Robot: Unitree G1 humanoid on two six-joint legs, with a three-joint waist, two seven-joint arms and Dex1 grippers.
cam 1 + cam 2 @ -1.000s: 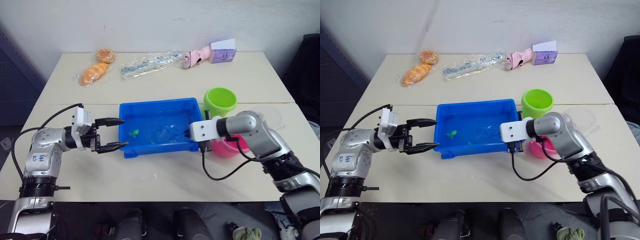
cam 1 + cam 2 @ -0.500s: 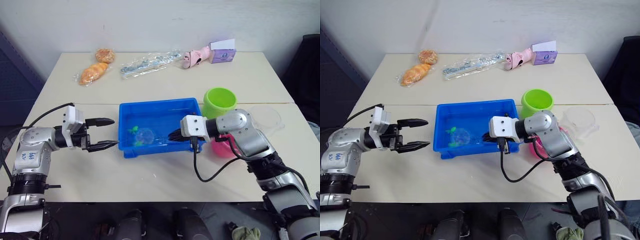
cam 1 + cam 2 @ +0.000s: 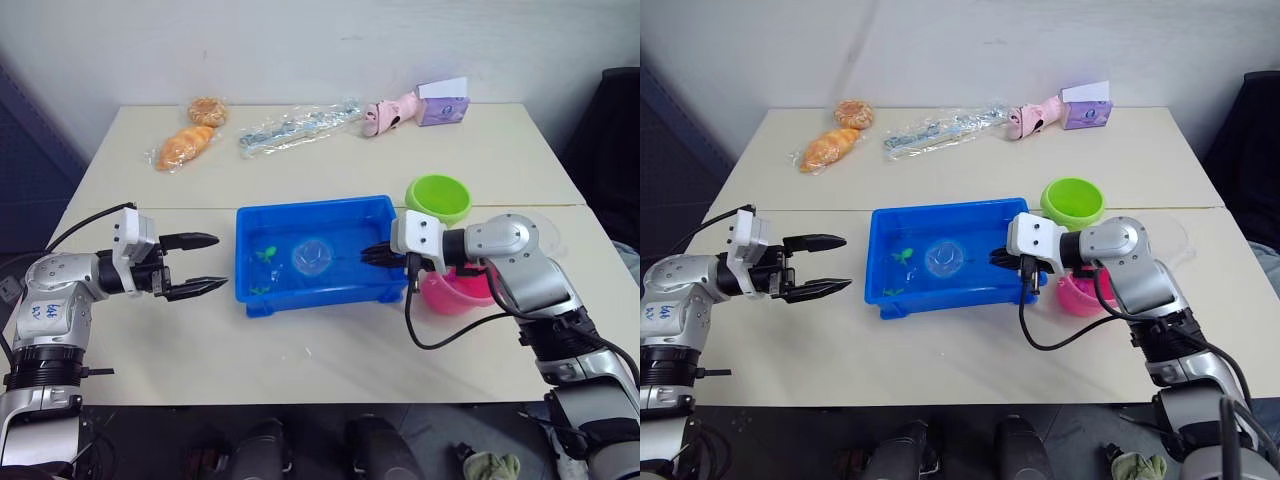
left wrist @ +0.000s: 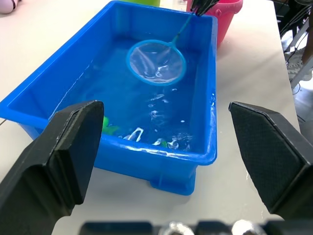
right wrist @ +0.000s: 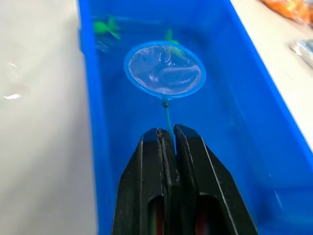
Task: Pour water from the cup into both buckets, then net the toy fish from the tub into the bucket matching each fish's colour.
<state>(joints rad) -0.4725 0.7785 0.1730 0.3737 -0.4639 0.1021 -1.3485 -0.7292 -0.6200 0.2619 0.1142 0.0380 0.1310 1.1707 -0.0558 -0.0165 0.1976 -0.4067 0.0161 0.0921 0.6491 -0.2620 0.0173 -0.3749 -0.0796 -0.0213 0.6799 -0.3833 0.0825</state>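
Note:
The blue tub (image 3: 310, 207) holds water in the middle of the table. Inside it the net (image 3: 312, 257) lies level over the water with its light-blue hoop (image 5: 164, 70) holding no fish. My right gripper (image 3: 378, 254) is shut on the net's thin handle at the tub's right end. Small green fish (image 3: 266, 254) float near the tub's left end, one of them (image 5: 106, 27) beyond the hoop. My left gripper (image 3: 218, 262) hangs open and empty just left of the tub. The green bucket (image 3: 438, 198) and the pink bucket (image 3: 455, 290) stand right of the tub, with the clear cup (image 3: 535, 230) to the right of them.
At the table's far side lie two bagged breads (image 3: 188, 145), a clear plastic bag (image 3: 295, 127), a pink toy (image 3: 392, 112) and a purple box (image 3: 444, 103). My right arm's cable loops over the table in front of the pink bucket.
My right gripper pushed the net toward the tub's left end, then drew it back to the middle. My left gripper backed away from the tub's left wall.

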